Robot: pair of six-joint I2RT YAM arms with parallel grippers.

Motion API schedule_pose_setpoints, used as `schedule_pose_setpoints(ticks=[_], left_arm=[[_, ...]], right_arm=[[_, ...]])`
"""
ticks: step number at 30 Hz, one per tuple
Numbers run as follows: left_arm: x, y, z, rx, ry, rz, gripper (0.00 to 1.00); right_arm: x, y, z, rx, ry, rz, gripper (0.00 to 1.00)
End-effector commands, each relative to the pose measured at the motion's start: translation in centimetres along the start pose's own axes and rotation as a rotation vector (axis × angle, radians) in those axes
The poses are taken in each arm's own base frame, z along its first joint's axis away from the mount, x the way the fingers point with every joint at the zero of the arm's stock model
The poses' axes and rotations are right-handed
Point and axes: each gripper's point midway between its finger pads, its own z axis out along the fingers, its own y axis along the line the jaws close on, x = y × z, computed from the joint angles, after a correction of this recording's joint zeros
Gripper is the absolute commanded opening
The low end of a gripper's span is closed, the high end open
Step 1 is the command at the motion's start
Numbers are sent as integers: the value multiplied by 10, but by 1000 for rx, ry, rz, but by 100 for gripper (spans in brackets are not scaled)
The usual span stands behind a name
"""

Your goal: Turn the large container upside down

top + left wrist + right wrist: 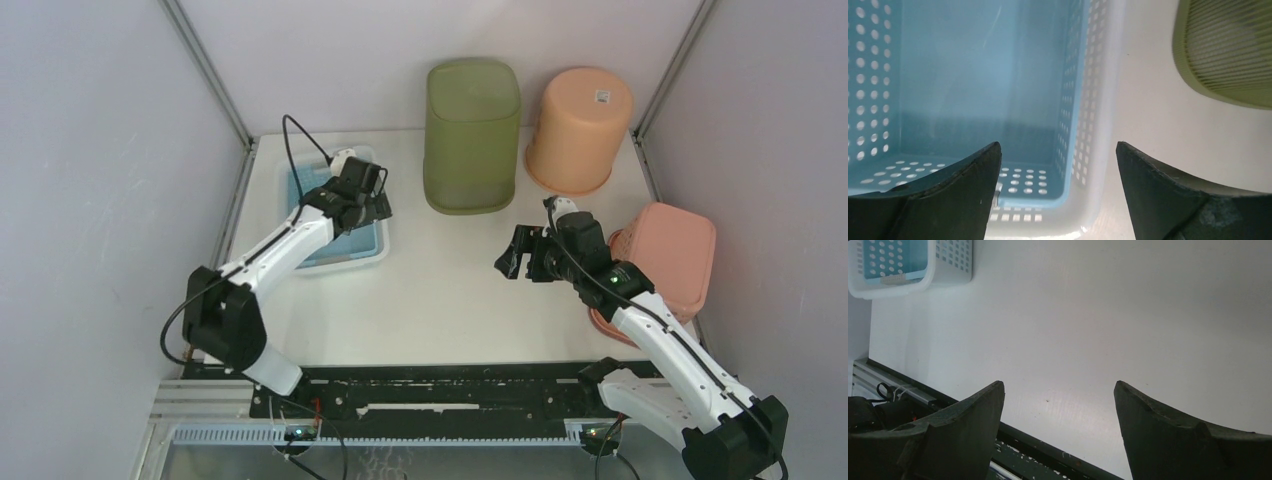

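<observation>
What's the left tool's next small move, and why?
Probably lower the left tool until its fingers straddle the baskets' side wall. It hangs open above the blue basket nested in the white basket. Both sit upright, and that wall is already lined up between the fingers.

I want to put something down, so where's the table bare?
Bare: the wide middle and near table, between the blue basket and the pink basket, though the right gripper hangs there. Crowded: the back, with the green container and orange bucket.
</observation>
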Motion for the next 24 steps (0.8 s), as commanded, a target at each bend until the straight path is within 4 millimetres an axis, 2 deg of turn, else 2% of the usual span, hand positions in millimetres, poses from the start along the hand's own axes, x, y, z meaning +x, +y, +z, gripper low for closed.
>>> schedule_pose_setpoints(ticks=[1,7,10,17,24], left_arm=[[-15,-3,21,-8,13,-22,88],[-18,6,30,-35,6,-45,86],[-21,4,36,-34,5,-37,85],[-13,-1,54,-11,38,-16,83],[-4,8,72,-57,85,11,75]], right_arm=[[-6,8,-4,-34,-30,-7,89],[-5,8,-2,-39,-24,-13,89],[-5,9,1,-47,-17,-12,89],[-5,11,1,-56,-19,-15,89],[-5,12,4,-61,-13,-13,89]])
